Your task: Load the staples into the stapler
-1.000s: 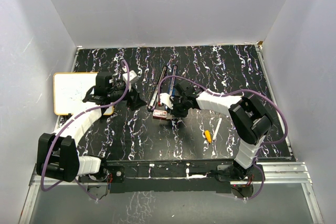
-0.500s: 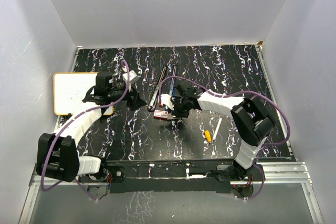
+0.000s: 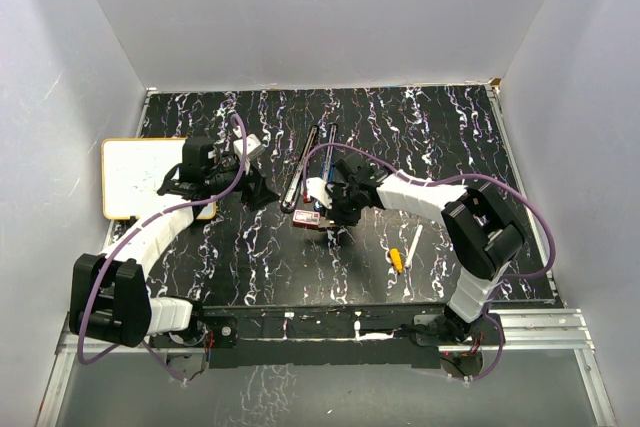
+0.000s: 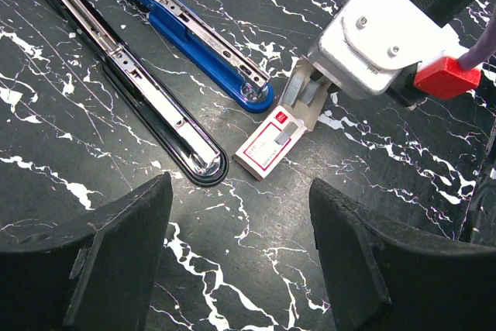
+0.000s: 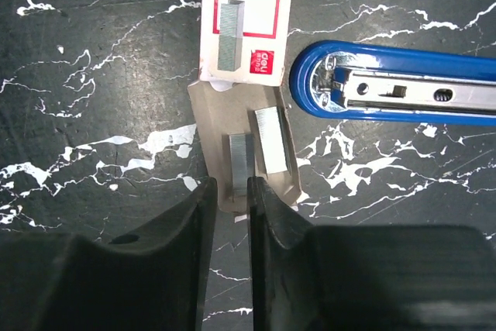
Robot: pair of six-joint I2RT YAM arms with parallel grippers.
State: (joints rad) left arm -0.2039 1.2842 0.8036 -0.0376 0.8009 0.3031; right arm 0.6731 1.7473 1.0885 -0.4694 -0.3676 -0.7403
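The overhead view is lit evenly and softly from above. Only faint, diffuse shadows are cast on the black, white-veined tabletop (image 3: pixel 420 137), and small items are rendered coarsely. In the left wrist view the surface is kept sharp and bright glare is thrown off the chrome rail of the black open stapler (image 4: pixel 155 106), while the dark fingers (image 4: pixel 101 261) of the left gripper (image 4: pixel 240 191) are left underexposed and soft. In the right wrist view the print on the red-and-white cardboard staple box (image 5: pixel 246 5) is resolved crisply, highlights are seen on the blue plastic stapler (image 5: pixel 403 94), and the black fingers (image 5: pixel 132 269) of the right gripper (image 5: pixel 232 187) are blurred.
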